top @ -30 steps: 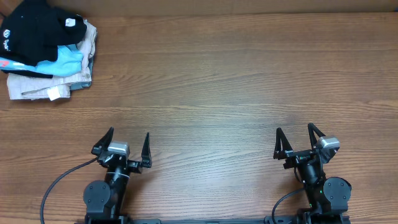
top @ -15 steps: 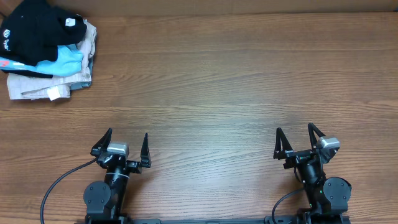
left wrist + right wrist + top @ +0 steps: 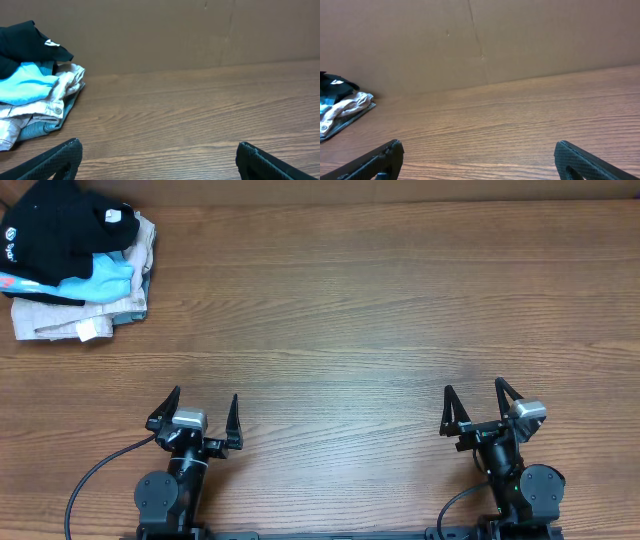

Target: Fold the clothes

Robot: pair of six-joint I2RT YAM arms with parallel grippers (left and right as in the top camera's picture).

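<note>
A pile of clothes lies at the table's far left corner: a black garment on top, a light blue one under it, beige and grey ones below. It also shows in the left wrist view and, small, in the right wrist view. My left gripper is open and empty near the front edge, well short of the pile. My right gripper is open and empty near the front right. Both show wide-apart fingers, the left gripper in its wrist view and the right gripper in its own.
The wooden table stretches between the grippers and the pile. A brown cardboard wall stands along the table's far edge. A black cable runs from the left arm's base.
</note>
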